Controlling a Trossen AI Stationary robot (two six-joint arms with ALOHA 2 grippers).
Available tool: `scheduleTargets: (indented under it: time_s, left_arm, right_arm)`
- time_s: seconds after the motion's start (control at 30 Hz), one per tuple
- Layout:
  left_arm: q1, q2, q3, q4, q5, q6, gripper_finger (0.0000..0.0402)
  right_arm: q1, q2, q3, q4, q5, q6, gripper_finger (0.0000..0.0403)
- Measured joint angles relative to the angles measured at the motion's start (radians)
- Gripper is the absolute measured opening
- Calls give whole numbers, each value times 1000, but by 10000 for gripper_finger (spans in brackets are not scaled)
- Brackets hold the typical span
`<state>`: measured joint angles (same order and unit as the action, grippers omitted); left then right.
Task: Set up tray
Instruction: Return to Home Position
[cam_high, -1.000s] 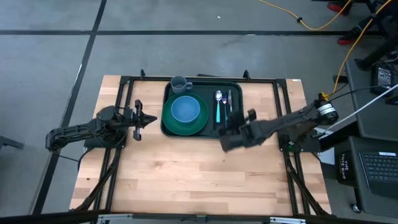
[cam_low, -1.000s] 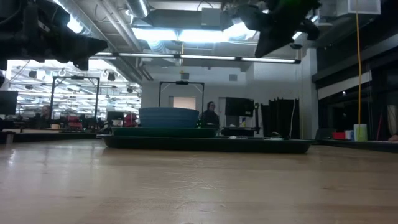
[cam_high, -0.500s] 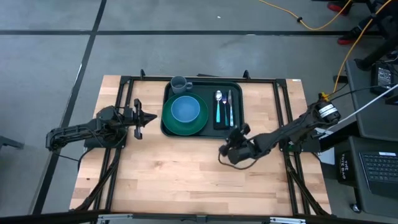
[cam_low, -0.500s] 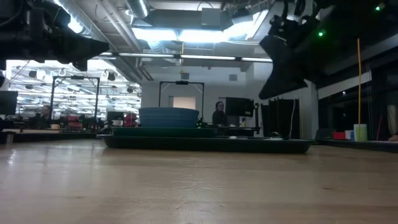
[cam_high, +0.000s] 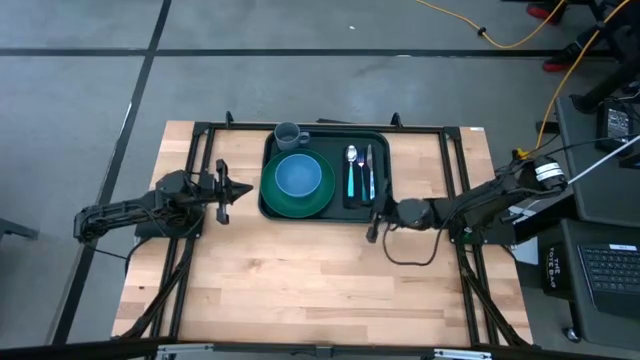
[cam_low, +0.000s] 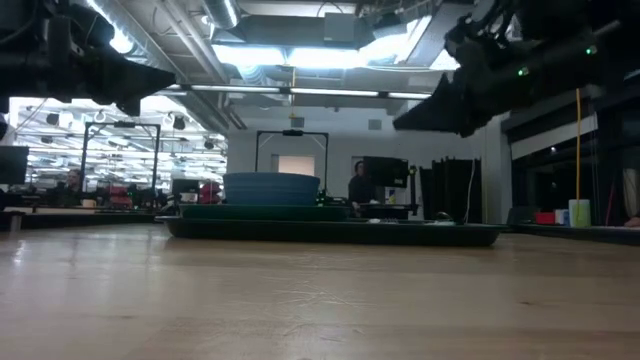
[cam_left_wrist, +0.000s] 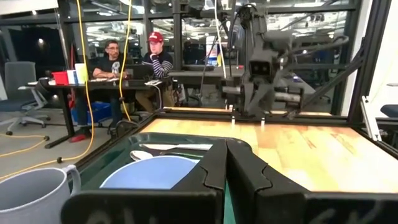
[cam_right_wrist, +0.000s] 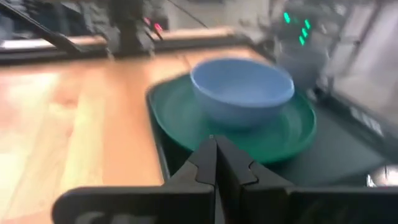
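Green tray (cam_high: 330, 140) laid | right pincer (cam_high: 373, 225) closed, empty, at its near-right corner | judge: rise clear before folding home | left pincer (cam_high: 225, 190) closed, waiting left

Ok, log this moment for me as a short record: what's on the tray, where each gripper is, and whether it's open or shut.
Tray: on the wooden table
Plate and bowl: green plate on the tray's left half, blue bowl on it
Mug: mug at the tray's upper left corner in the high view
Napkin: black napkin on the tray's right half, cutlery lying on it
Left gripper: shut, empty, beside the tray's left edge
Right gripper: shut, empty, raised by the tray's lower right corner
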<state>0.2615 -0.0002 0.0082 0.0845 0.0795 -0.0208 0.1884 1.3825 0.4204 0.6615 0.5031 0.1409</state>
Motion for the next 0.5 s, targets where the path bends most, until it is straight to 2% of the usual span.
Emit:
scheduleTargets:
  time_s: [0.1,0.27,0.5]
  left_arm:
    - [0,0,0,-23,0,0,3]
    - [0,0,0,-37,0,0,4]
    - [0,0,0,-37,1,-54,1]
  right_arm:
    - [-41,-50,-29,53,-91,-94,3]
    - [-129,-193,-64,15,-295,-175,3]
    - [-228,-439,-160,-80,-354,-229,4]
